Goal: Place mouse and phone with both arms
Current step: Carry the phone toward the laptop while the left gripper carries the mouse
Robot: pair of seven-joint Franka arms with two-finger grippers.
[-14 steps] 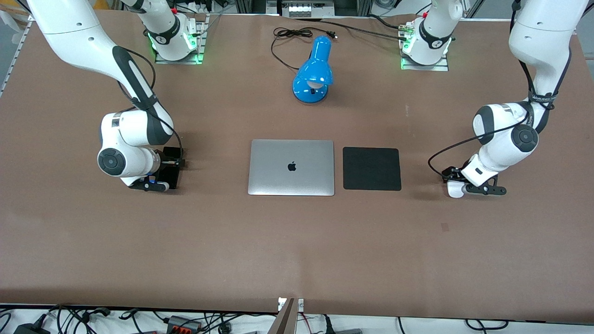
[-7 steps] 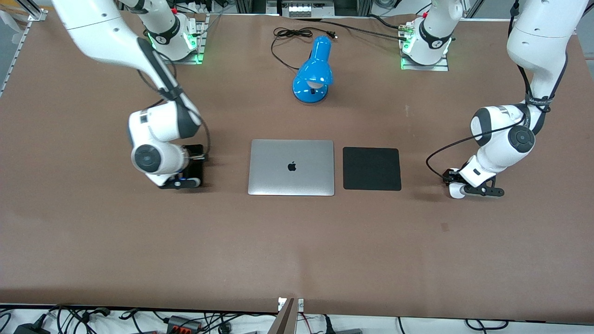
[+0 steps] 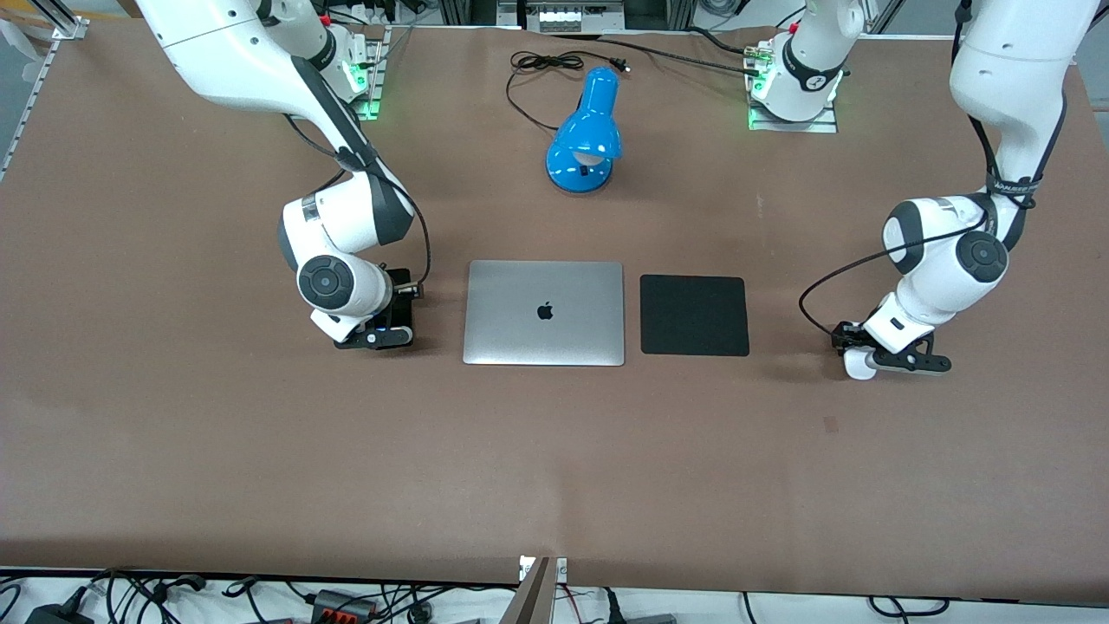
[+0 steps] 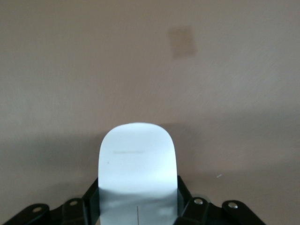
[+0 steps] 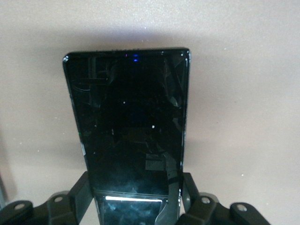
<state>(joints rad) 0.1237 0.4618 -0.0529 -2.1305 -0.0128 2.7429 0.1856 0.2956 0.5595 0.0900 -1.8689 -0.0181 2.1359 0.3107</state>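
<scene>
Right gripper (image 3: 387, 322) low over the table (image 3: 260, 451) just beside the closed silver laptop (image 3: 544, 313), at the right arm's end of it, fingers (image 5: 78, 193) clamped on the phone (image 5: 129, 122), held flat. Black mouse pad (image 3: 694, 315) beside the laptop, toward the left arm's end. Blue desk lamp (image 3: 585, 132) farther from the front camera than the laptop. Left gripper (image 3: 877, 357) low over bare table well apart from the pad, fingers (image 4: 193, 208) clamped on the mouse (image 4: 137, 164)
</scene>
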